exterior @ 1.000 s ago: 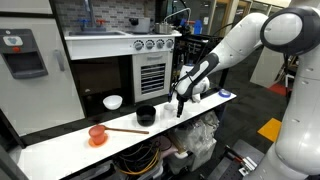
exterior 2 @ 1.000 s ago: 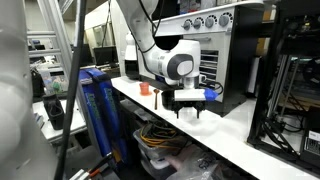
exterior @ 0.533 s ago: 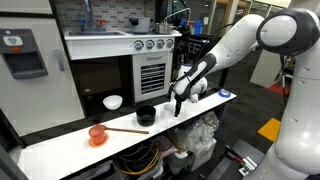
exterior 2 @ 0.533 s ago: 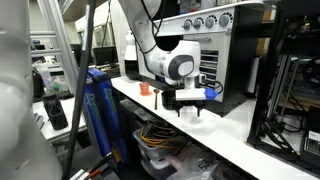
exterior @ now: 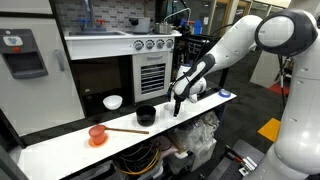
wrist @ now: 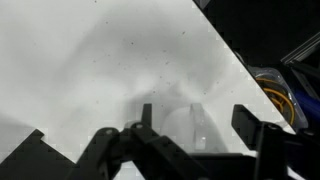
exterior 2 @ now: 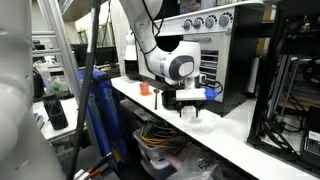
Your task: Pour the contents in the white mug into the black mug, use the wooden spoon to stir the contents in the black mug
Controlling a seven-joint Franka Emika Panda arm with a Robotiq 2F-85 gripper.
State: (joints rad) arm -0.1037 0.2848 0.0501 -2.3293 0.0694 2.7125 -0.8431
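In an exterior view the white bowl stands behind the white table, near the cabinet. The black mug stands to its right, nearer the front. The wooden spoon lies flat in front of the black mug, with one end by the orange-red cup. My gripper hangs just right of the black mug, above the table and pointing down. It also shows in the other exterior view. In the wrist view the gripper is open and empty over a small white cup on the tabletop.
A black-and-white play kitchen stands right behind the table. Cables and bags lie under the table's front edge. The orange-red cup also shows far back in an exterior view. Blue equipment stands beside the table.
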